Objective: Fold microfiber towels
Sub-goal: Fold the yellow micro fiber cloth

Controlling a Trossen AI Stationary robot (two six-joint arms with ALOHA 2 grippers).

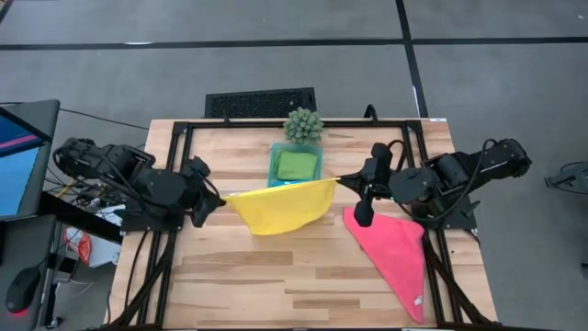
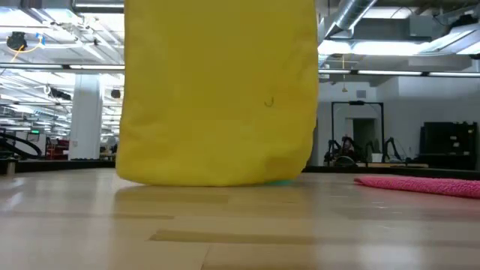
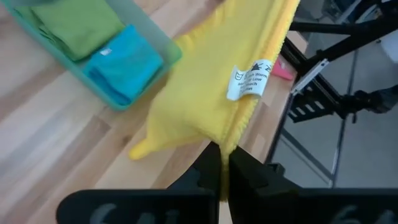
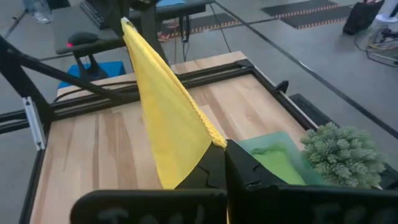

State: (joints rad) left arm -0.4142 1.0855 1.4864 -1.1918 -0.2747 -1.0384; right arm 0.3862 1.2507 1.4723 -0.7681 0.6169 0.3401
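Two pincers clamped on one yellow towel (image 1: pixel 278 206), left pincer (image 1: pixel 219 199) and right pincer (image 1: pixel 342 181) each pinching an upper corner, cloth stretched between them above the desk (image 1: pixel 248 276), pink towel (image 1: pixel 397 248) flat beside it, green towel (image 1: pixel 297 165) in tray (image 1: pixel 275 162)

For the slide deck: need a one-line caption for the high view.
Left claw and right claw hold the yellow towel stretched between them above the table.
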